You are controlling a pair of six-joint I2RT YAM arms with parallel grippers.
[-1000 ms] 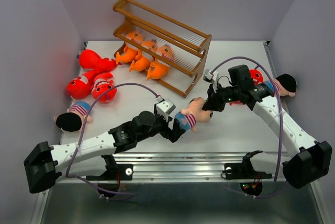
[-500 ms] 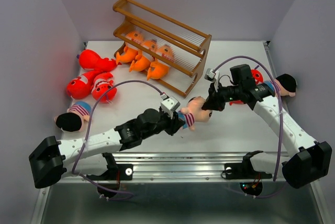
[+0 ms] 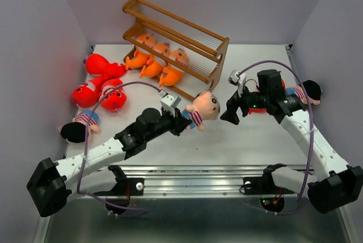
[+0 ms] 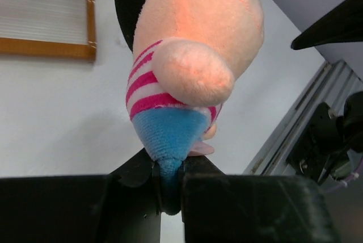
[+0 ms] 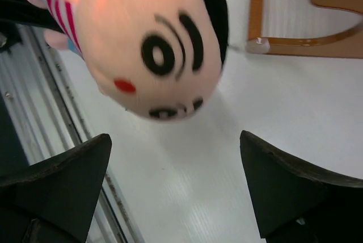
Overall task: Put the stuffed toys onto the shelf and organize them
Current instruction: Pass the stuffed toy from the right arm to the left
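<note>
Moved: small plush doll with black hair and red-white striped shirt (image 3: pixel 202 107) has passed from right gripper (image 5: pixel 176 192) to left gripper (image 4: pixel 168 181) and is now held up mid-frame.
Left gripper: pinched narrow on the doll's blue legs.
Right gripper: fingers spread wide, empty, just right of the doll's head.
Shelf: brown wooden three-tier shelf (image 3: pixel 176 38), upper centre; orange plush fish (image 3: pixel 156 67) on lowest tier.
Meaning: handover done; left arm probably shelves the doll next.

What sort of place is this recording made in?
Most likely a robot lab's data-collection cell, not a home: a white table boxed in by plain grey walls, two arms bolted to a metal rail at its near edge, and stuffed toys staged beside a small wooden shelf.
</note>
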